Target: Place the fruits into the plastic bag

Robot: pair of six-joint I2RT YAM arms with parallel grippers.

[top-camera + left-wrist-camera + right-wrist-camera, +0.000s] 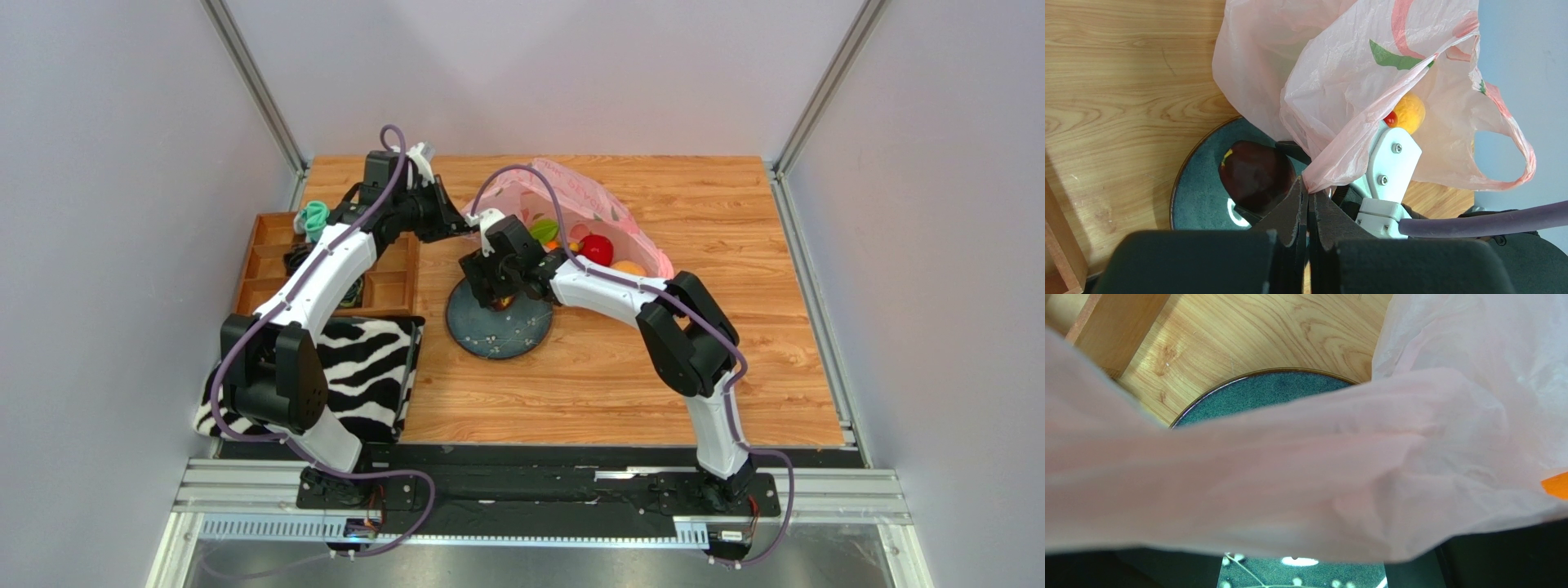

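Your left pincer [1309, 205] pinches the bag [1364, 73] rim, fully closed; purple fruit [1257, 174] at its 10 o'clock. Right pincer [487, 292]: cannot tell.

Left arm [321, 279] reaches forward and bends inward at the wrist. The left tool [1308, 197] has its two dark fingers [1287, 211] pressed together, with a fold of the plastic bag [1352, 79] pinched at the tips. Right arm [620, 292] folds at the elbow and stretches across toward the left tool, with the right tool [493, 284] aimed downward just beside and below it. The right tool's own fingers are veiled in its wrist view, so their spacing cannot be read.
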